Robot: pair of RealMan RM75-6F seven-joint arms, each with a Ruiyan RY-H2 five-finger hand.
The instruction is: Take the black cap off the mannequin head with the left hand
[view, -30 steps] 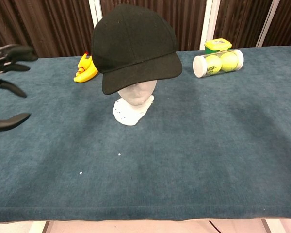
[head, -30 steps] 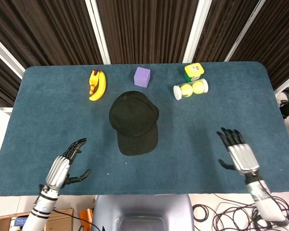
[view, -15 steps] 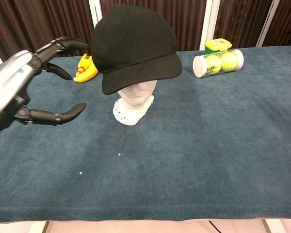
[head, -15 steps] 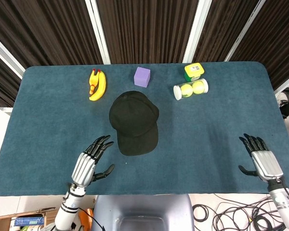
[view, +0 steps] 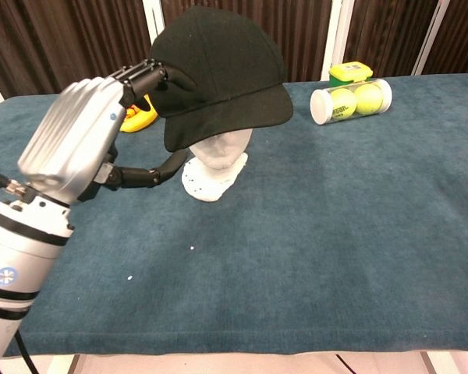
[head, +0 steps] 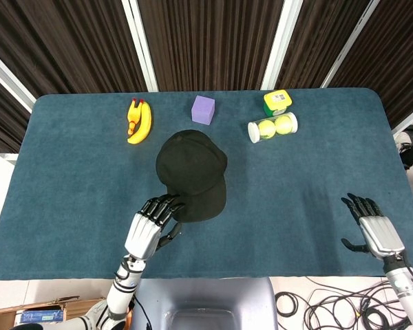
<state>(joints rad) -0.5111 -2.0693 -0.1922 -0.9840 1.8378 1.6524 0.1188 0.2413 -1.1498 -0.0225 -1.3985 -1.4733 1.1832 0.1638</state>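
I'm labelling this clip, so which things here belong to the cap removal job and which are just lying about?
Job: black cap; mannequin head; left robot hand.
Lying about: bananas; purple cube; tennis ball tube; yellow-green box; idle right robot hand.

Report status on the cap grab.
Left hand open, fingers at the black cap brim, no grip yet. Cap on mannequin head. Right hand open, idle. Nothing blocking.

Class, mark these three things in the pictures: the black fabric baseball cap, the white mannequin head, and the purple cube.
black fabric baseball cap (view: 214, 58), chest view, on its crown
white mannequin head (view: 217, 152), chest view, on the face below the brim
purple cube (head: 203, 109), head view, on its top face
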